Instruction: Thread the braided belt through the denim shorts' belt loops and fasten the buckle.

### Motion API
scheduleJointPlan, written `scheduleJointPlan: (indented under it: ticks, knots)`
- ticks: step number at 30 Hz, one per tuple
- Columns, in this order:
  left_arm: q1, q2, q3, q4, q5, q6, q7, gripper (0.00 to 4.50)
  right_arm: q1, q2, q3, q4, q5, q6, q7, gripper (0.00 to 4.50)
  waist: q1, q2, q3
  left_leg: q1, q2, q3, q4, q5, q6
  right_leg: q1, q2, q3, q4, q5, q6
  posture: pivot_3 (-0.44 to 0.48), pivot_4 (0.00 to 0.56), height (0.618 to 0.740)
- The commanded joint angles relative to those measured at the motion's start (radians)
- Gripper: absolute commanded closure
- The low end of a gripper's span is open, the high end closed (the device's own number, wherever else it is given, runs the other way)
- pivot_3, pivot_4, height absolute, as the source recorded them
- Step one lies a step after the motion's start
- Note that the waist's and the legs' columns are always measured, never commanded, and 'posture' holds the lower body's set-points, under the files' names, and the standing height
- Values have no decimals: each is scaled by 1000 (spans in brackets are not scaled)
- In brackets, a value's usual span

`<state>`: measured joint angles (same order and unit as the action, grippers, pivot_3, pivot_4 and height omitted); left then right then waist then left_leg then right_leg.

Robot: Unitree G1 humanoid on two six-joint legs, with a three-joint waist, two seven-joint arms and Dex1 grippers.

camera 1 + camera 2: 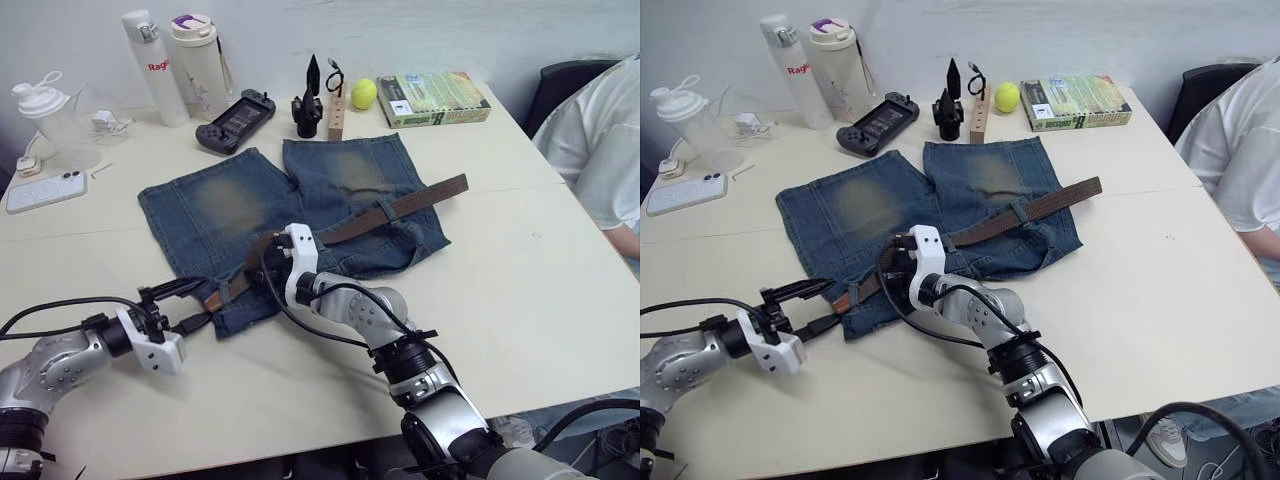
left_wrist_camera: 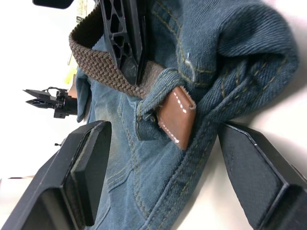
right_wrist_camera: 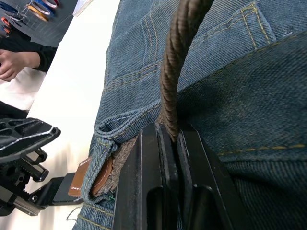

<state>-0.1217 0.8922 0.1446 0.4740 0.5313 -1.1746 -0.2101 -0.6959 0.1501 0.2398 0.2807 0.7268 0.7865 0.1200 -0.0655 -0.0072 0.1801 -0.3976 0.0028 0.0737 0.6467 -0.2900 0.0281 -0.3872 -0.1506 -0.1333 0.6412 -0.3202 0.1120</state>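
Belt lies along the denim shorts waistband, pinched edge-on by the right gripper, its brown tip between the spread left gripper fingers.

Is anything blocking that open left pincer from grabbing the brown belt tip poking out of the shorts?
Nothing visible. The left pincer is open with the belt tip straight ahead, sticking out from under a belt loop on the shorts.

One denim shorts; one braided belt; three bottles; one book; one tennis ball; one phone.
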Motion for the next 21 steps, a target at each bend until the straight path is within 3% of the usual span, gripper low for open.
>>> scheduleJointPlan:
  ticks: [1,6,12,21]
  knots:
    - [52,88,10,-3,-59,-41,2,671,-15,173,9,1,1,11,13,4500,-1,0,0,0,1,1,0,0,0,-2,0,0,2,0,0,0,150,720]
    - [87,160,10,29,-126,-84,11,671,-18,173,8,6,-1,10,18,4500,3,0,0,-1,2,4,0,0,0,-4,0,0,3,0,0,0,150,720]
    - [59,134,-19,-6,-206,-39,-7,671,-25,178,8,17,-5,5,25,4500,5,0,0,-1,3,6,0,-1,-1,-5,0,0,3,0,0,0,150,720]
    - [18,92,-67,-12,-161,-15,-17,671,-32,181,5,24,-10,0,26,4500,6,-1,-1,-1,4,8,0,-1,-1,-6,1,-2,3,0,0,0,150,720]
